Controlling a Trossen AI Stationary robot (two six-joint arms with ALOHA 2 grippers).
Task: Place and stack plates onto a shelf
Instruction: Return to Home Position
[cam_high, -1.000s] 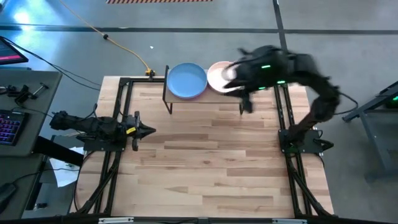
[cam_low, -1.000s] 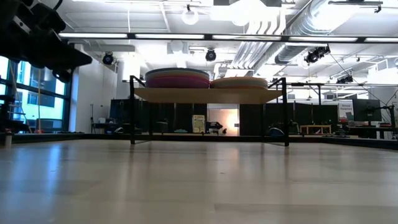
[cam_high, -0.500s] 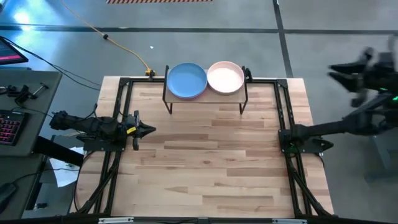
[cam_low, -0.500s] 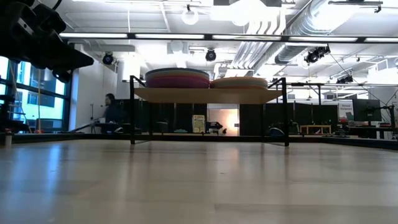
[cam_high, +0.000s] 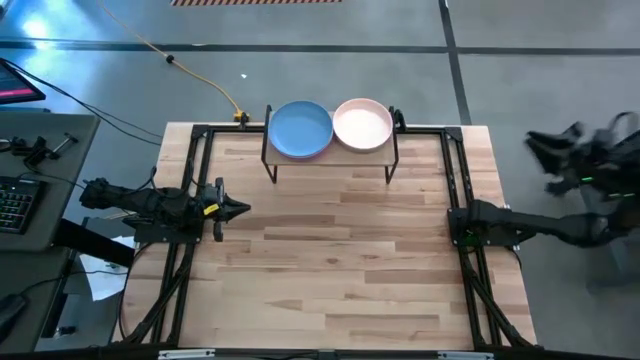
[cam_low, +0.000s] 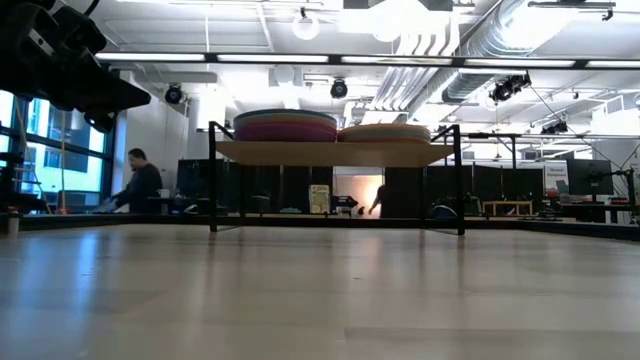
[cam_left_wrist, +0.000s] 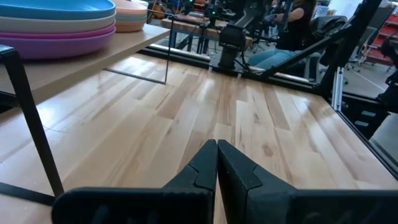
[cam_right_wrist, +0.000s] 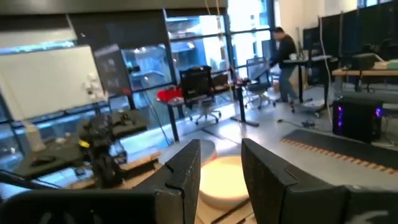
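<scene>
The shelf (cam_high: 330, 150) stands at the table's far edge on thin black legs. On it sit two stacks of plates: a left stack topped by a blue plate (cam_high: 300, 129) and a right stack topped by a pale pink plate (cam_high: 362, 124). The low view shows both stacks (cam_low: 285, 125) (cam_low: 385, 132) resting flat on the shelf top (cam_low: 335, 152). My left gripper (cam_high: 241, 210) is shut and empty, at the table's left side, level above the wood (cam_left_wrist: 216, 163). My right gripper (cam_high: 545, 155) hangs past the table's right edge, open and empty (cam_right_wrist: 221, 168).
Black frame rails (cam_high: 195, 190) (cam_high: 462, 190) run along the table's left and right sides. Bare wooden tabletop (cam_high: 330, 260) lies in front of the shelf. A desk with a keyboard (cam_high: 15, 205) stands left of the table. People move in the room beyond (cam_low: 135, 180).
My right gripper has swung away from the right stack on the shelf, toward and past the table's right edge, rising a little and turning as it went. The pale pink plate stays on top of that stack.
</scene>
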